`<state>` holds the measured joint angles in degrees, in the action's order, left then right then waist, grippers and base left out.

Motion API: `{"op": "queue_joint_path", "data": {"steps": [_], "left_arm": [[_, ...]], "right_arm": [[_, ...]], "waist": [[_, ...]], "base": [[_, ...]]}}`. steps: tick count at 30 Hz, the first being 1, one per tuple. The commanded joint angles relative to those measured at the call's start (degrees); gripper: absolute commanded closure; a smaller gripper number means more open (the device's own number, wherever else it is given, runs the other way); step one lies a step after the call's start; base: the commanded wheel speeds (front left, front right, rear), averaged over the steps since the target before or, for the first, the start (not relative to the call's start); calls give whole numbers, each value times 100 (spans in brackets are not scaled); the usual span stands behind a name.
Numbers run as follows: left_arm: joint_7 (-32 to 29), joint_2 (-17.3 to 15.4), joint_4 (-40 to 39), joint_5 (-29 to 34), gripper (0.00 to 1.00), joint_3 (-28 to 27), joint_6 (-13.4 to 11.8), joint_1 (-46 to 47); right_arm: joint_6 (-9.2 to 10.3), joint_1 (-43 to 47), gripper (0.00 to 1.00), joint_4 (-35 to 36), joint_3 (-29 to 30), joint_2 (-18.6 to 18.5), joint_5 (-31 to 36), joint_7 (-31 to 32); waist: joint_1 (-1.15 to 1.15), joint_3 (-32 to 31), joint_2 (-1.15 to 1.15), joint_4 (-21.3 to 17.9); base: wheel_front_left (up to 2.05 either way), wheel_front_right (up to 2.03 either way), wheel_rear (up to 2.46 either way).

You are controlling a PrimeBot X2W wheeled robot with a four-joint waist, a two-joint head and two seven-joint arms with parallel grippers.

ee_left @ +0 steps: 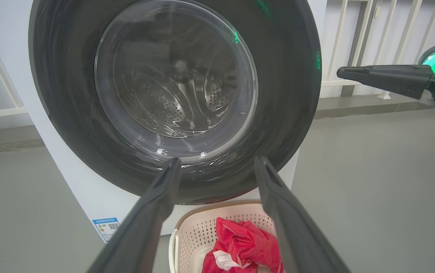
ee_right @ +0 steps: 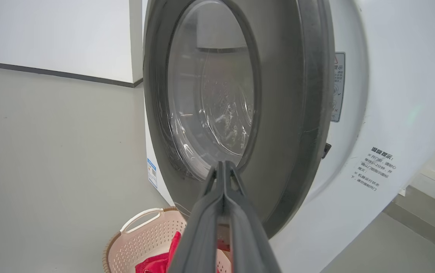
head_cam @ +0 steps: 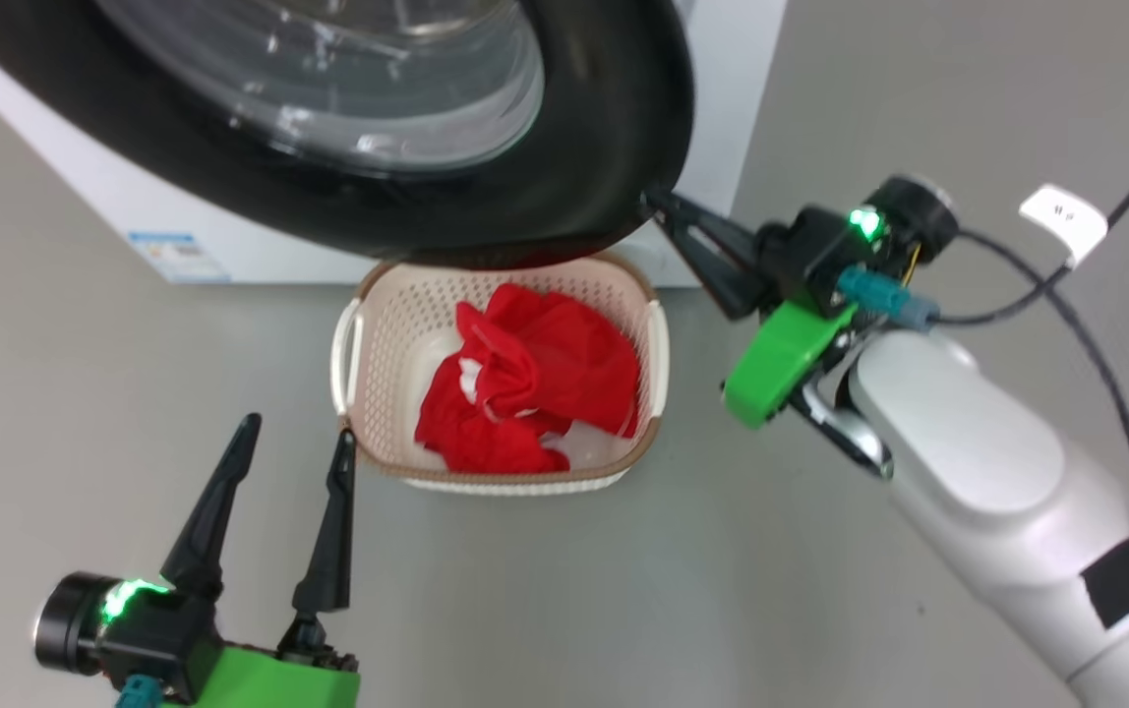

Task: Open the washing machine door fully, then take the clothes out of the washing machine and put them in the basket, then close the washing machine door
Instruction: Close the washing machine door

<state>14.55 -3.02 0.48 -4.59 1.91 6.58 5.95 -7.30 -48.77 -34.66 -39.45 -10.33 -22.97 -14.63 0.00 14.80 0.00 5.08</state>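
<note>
Large white box-shaped front-loading washing machine (head_cam: 112,197) stands at the top of the head view. Its big round door with glossy black rim and bulging clear glass window (head_cam: 564,187) stands partly open, swung out from the machine front. The steel perforated drum (ee_left: 164,106) shows through the glass.

Small cream-white perforated plastic basket with brown woven-look rim (head_cam: 383,324) sits on the grey floor (head_cam: 83,393) just before the machine, below the door. Bright red fabric clothes with white trim (head_cam: 535,383) lie bunched inside it.

Left gripper (head_cam: 299,428): fingers spread wide, empty, tips near the basket's left front corner.

Right gripper (head_cam: 653,200): fingers pressed together, nothing between them, tips at the door's right rim edge; contact uncertain.
</note>
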Motion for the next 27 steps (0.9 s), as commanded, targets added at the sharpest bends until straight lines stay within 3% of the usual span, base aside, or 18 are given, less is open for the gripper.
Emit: {"op": "queue_joint_path", "data": {"steps": [1, 10, 18, 27], "left_arm": [[45, -89, -136, 54, 0, -156, 25, 158], [45, -47, 80, -300, 0, -3, 59, 453], [45, -54, 282, -449, 0, -28, 73, 708], [45, -51, 466, -416, 0, -147, 79, 997]], "right_arm": [[-19, -112, 100, 73, -19, 57, 77, -37], [-19, -995, 100, -244, 51, -120, 78, -37], [-19, -1608, 100, -625, 375, -198, 153, -37], [-19, -2373, 100, -1370, 317, -156, 96, -37]], "waist": [[0, 348, 0, 315], [0, 868, 0, 551], [0, 1197, 0, 584], [0, 1539, 0, 569]], "base": [[0, 0, 0], [0, 0, 0], [0, 0, 0], [0, 0, 0]]}}
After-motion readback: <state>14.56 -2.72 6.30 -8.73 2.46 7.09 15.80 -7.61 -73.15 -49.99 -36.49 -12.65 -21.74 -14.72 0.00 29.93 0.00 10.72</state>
